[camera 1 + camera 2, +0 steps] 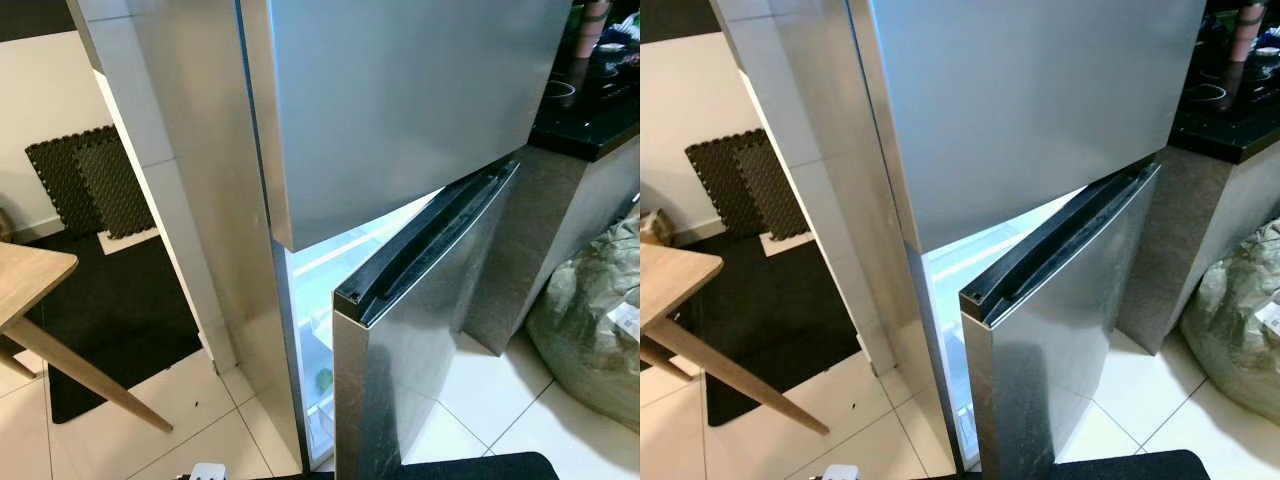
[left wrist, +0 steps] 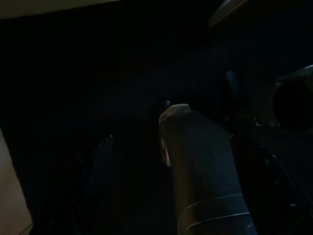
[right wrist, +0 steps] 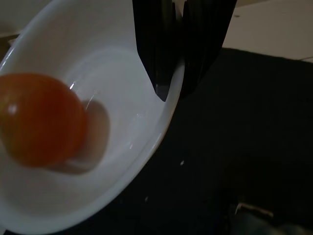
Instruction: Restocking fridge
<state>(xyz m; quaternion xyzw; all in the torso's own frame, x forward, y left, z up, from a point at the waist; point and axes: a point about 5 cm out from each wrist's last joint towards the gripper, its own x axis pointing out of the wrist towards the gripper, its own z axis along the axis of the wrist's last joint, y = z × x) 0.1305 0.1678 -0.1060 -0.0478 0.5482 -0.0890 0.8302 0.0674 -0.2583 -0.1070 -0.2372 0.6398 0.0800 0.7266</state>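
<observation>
The fridge (image 1: 400,110) stands dead ahead, steel, upper door shut flat. The lower door (image 1: 430,330) hangs ajar, its black gasket edge (image 1: 430,240) angled out toward the camera, and a bright wedge of lit interior (image 1: 315,320) shows between door and cabinet. That gap is narrow; something small and green (image 1: 324,379) sits low inside it.

The right gripper (image 3: 175,88) pinches the rim of a white bowl (image 3: 122,161), one black finger inside the wall and one outside, clamped tight on the edge. An orange fruit (image 3: 41,120) rests in the bowl, against the far side from the fingers. Dark floor lies beneath.

The left gripper's finger (image 2: 200,166) shows in deep shade; how far that gripper is spread I cannot tell.

Room to move: white tile (image 1: 200,420) on the fridge's left, with a wooden table corner (image 1: 40,275) and its slanted leg jutting in, over a black mat (image 1: 120,310). On the right, a counter edge (image 1: 590,140) and a bulging sack (image 1: 590,320) crowd the door's swing side.
</observation>
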